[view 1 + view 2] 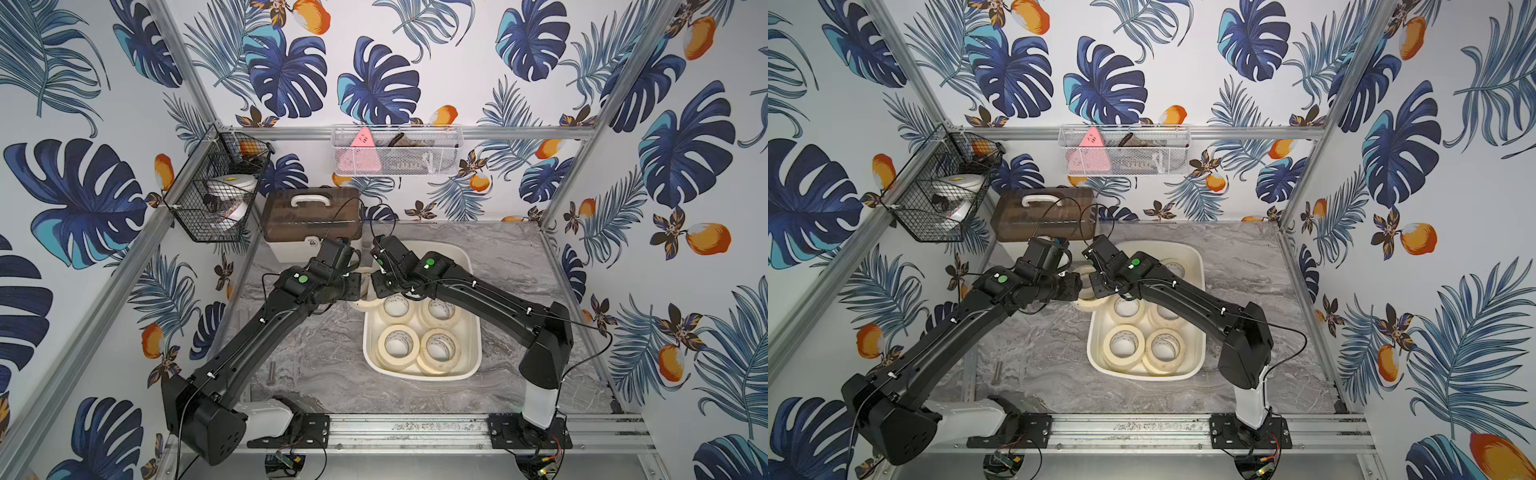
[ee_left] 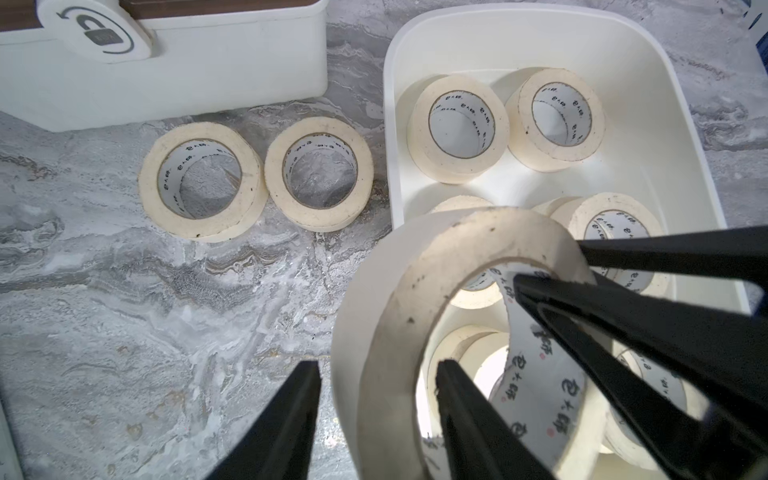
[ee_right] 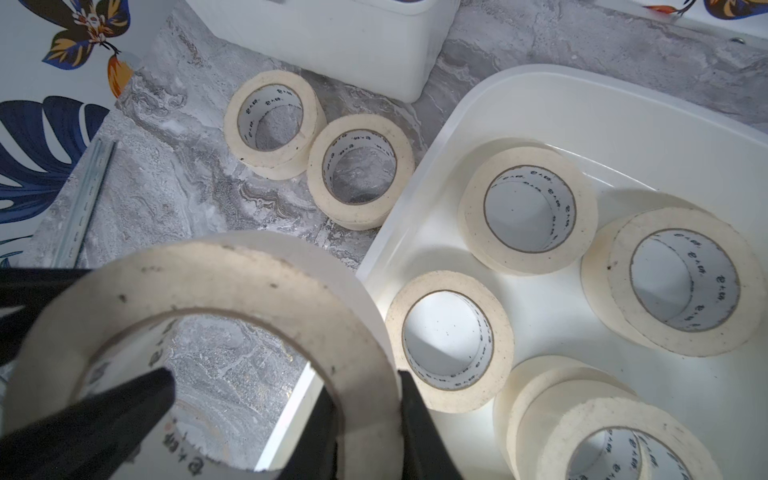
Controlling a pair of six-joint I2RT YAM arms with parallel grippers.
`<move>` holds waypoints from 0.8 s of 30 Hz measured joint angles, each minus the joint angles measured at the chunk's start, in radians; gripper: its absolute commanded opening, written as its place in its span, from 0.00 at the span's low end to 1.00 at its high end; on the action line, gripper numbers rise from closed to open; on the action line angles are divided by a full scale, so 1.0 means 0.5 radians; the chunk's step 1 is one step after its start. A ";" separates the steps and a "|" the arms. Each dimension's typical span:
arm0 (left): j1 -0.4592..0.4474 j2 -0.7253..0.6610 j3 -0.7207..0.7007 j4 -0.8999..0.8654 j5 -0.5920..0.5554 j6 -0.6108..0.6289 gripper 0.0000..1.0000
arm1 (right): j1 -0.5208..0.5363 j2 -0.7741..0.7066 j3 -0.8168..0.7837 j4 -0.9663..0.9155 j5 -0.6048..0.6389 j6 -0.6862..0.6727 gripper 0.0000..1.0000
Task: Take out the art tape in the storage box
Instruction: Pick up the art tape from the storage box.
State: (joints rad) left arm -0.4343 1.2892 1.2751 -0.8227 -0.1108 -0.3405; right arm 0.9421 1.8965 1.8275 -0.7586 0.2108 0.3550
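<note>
My right pincer [image 3: 282, 374] clamps one wall of an art tape roll [image 2: 415, 257] held up over the storage box [image 2: 388, 104] rim, my left pincer [image 2: 378, 365] open astride the opposite wall, probably to take it across to the two rolls [image 2: 199, 183] already out on the bench [image 2: 124, 311].

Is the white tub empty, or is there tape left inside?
Not empty. Several tape rolls lie flat on the floor of the storage box, and its bare bottom shows only between them.

Rolls of art tape [image 1: 1124, 345] lie flat in the storage box [image 1: 1196, 345].
</note>
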 measured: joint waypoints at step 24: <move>-0.005 -0.056 -0.123 0.027 -0.252 -0.209 0.00 | 0.018 -0.288 -0.288 0.192 -0.195 -0.115 0.65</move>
State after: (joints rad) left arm -0.4370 1.2613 1.2137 -0.8093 -0.2367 -0.4450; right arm 0.9508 1.7527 1.6833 -0.6628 0.1135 0.2974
